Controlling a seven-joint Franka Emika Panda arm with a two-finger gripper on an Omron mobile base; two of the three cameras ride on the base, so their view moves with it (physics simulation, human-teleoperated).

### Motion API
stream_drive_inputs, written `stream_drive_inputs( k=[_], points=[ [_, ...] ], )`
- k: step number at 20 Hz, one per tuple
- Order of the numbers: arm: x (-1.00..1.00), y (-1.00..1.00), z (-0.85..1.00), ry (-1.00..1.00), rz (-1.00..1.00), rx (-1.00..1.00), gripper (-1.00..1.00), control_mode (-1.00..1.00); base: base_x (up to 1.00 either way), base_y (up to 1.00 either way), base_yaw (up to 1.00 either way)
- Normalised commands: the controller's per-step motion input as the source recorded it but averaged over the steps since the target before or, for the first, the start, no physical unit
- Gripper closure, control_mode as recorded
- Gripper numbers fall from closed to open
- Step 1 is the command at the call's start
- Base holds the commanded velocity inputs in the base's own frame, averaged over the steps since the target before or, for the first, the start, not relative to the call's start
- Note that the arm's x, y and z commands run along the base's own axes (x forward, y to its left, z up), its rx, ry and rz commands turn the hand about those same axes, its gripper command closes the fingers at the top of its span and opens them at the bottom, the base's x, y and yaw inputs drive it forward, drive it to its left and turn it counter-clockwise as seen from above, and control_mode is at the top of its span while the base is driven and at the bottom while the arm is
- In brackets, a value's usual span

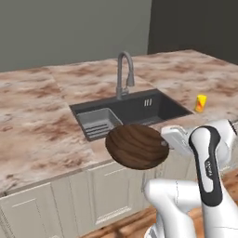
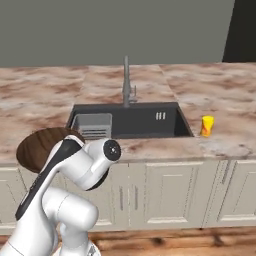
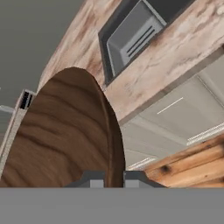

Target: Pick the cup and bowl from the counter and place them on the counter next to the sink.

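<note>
The dark brown wood-grain bowl [image 1: 136, 146] hangs tilted in the air at the counter's front edge, just in front of the sink [image 1: 139, 108]. My gripper [image 1: 164, 143] is shut on its right rim. In the hand view the bowl [image 3: 65, 131] stands on edge, with its rim pinched between my gripper's [image 3: 114, 180] two tips. In the right base view my arm hides part of the bowl [image 2: 37, 144]. The small yellow cup [image 1: 200, 103] stands upright on the counter [image 1: 32, 130] to the right of the sink [image 2: 130, 120], and the cup [image 2: 207, 125] is far from the hand.
A curved grey faucet [image 1: 123, 74] rises behind the sink basin. A grey drain rack [image 1: 97, 122] sits in the basin's left part. Cream cabinet fronts [image 2: 165, 190] run below the counter over a wooden floor [image 3: 192, 162]. Bare marble counter spreads to both sides of the sink.
</note>
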Motion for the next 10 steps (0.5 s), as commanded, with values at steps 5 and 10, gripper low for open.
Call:
stream_drive_inputs(
  k=[5, 10],
  points=[
    [0.00, 0.00, 0.00, 0.00, 0.00, 0.00, 1.00, 1.00, 0.56, -0.02, 0.45],
    [0.00, 0.00, 0.00, 0.00, 0.00, 0.00, 1.00, 1.00, 0.98, 0.00, 0.10]
  ],
)
